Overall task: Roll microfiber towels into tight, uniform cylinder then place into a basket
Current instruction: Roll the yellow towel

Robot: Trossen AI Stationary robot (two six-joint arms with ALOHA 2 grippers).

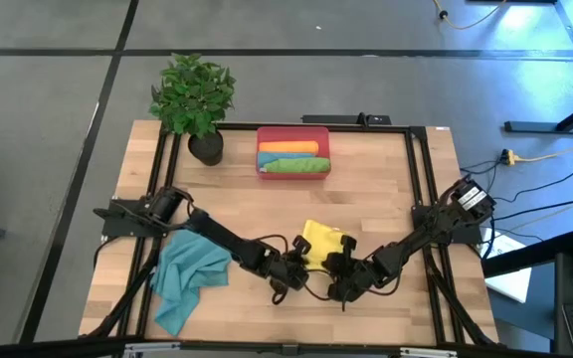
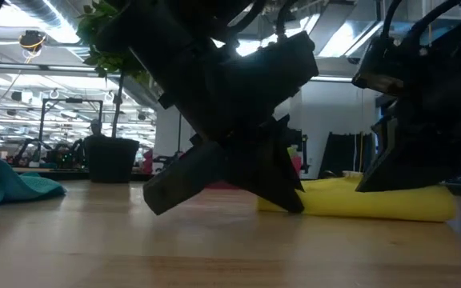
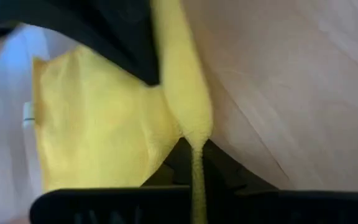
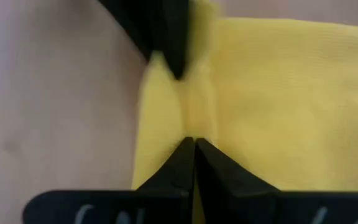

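Here both arms meet low over the front middle of the table [image 1: 366, 199], each pinching the same yellow towel [image 1: 322, 239]. The left gripper [image 1: 301, 267] sits at the towel's near-left edge; in its wrist view the two dark fingers are pressed together on a thin fold of yellow cloth [image 3: 194, 134], with the rest of the towel spread flat on the wood beyond. The right gripper [image 1: 344, 268] is just beside it at the towel's near-right edge, and its wrist view shows its fingers [image 4: 179, 165] closed to a point on a puckered ridge of the same towel [image 4: 278, 93]. The two grippers are close together, nearly touching, with the towel lying between them and slightly behind.

From the low view the yellow towel [image 2: 374, 200] lies flat on the table, partly folded over itself, with the dark grippers bearing down on it from above.

A teal towel [image 1: 189, 273] lies crumpled at the front left of the table, under the left arm and well apart from the yellow one. The basket [image 1: 292, 174] stands at the back middle and holds an orange towel, a blue towel and a green towel [image 1: 294, 165], all rolled and lying side by side. A plant [image 1: 195, 94] in a black pot stands just left of the basket.
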